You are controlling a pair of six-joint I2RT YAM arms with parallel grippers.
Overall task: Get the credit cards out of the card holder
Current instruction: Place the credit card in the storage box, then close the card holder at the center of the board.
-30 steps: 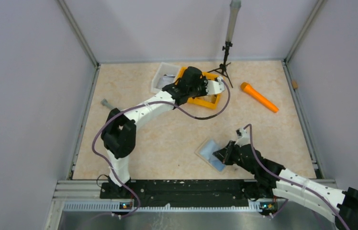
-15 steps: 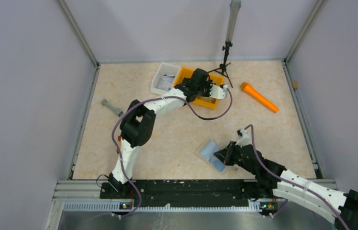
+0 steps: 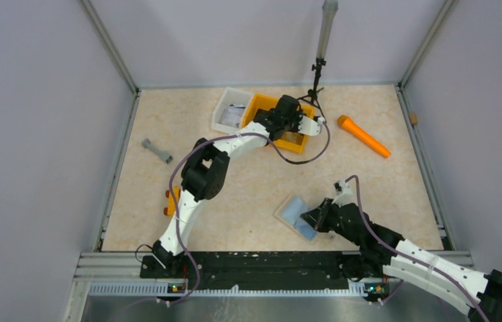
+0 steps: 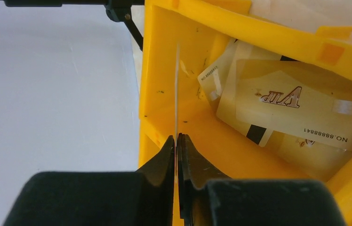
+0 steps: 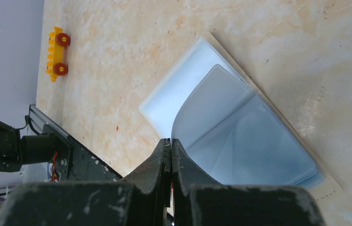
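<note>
The left arm and right arm — white shell links between bulky black joint housings — each carry a mauve-grey cable looping loosely outside the casing. The left gripper ends in smooth, matte-black, wedge-shaped fingers; the right gripper shows the same black, flecked with pale scuffs.

**What else sits on your tabletop**

Look along the far edge of the tabletop. You'll find a white bin and a yellow bin side by side, with a black tripod at the yellow one's far right corner. An orange cylinder lies toward the far right corner. Near the left edge lies a grey dumbbell-shaped piece, with a yellow toy car with red wheels closer to the near edge.
</note>
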